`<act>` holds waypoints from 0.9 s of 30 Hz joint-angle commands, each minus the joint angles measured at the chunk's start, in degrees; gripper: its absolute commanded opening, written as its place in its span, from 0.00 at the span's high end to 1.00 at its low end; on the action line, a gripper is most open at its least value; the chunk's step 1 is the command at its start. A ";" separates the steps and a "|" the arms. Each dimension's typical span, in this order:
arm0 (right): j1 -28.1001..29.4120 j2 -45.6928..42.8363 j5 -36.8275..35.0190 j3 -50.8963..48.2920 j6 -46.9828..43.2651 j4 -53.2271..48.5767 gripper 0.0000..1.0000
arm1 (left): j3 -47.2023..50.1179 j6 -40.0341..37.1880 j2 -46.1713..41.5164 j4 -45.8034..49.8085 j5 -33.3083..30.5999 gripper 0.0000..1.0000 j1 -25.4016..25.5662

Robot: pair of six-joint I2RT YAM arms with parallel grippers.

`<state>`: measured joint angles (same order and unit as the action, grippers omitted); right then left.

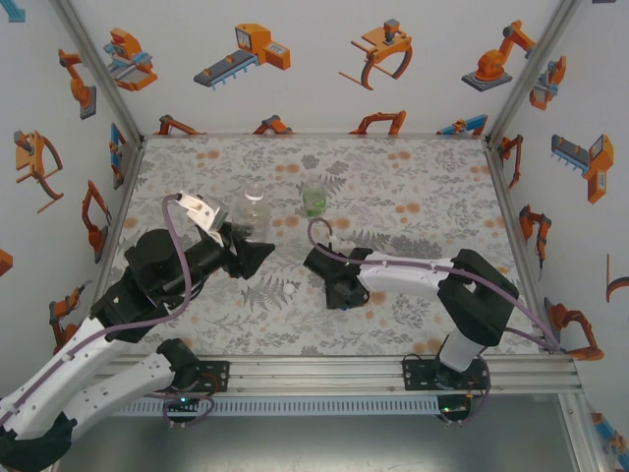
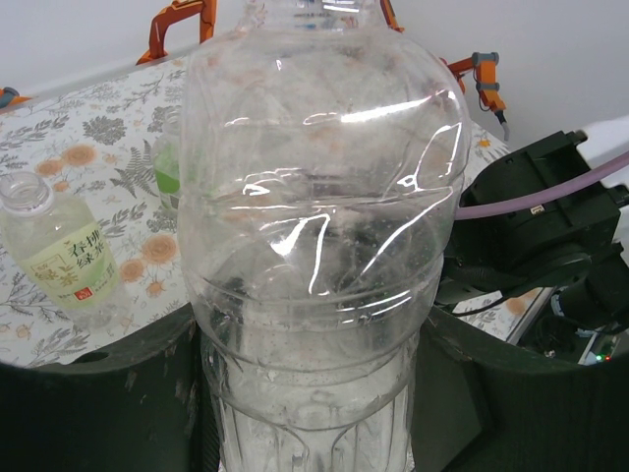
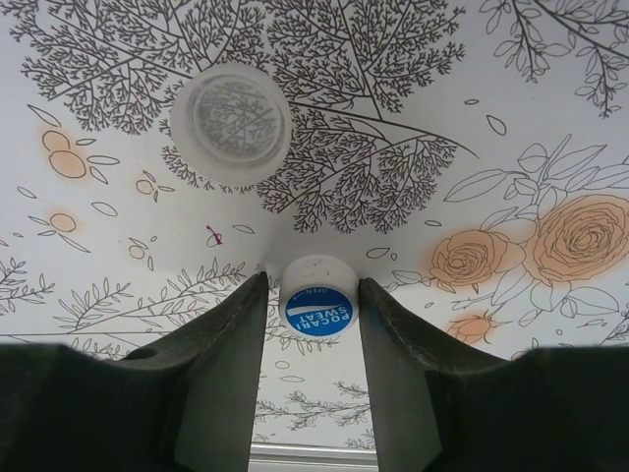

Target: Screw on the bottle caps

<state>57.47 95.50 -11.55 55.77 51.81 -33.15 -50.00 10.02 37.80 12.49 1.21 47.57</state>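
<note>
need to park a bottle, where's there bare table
Bare: the table's right side, from the green bottle to the right wall, and the far strip along the back wall. Crowded: centre-left, where the left tool, right tool and clear bottle meet.

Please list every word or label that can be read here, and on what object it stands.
"POCARI SWEAT": blue label on the white cap between the right hand's fingers.
Small word above it: too small to read.
Chinese characters on the pale bottle's label: too blurred to quote.
The clear bottle: none readable.
</note>
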 commanded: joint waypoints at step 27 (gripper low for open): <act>0.36 0.01 0.98 0.87 0.12 -1.46 0.60 | 0.25 1.89 1.02 -1.18 0.11 0.98 -0.37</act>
<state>57.47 95.68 -11.20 55.77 51.83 -32.53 -50.00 11.09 38.94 12.49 1.23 47.53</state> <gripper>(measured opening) 0.400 0.565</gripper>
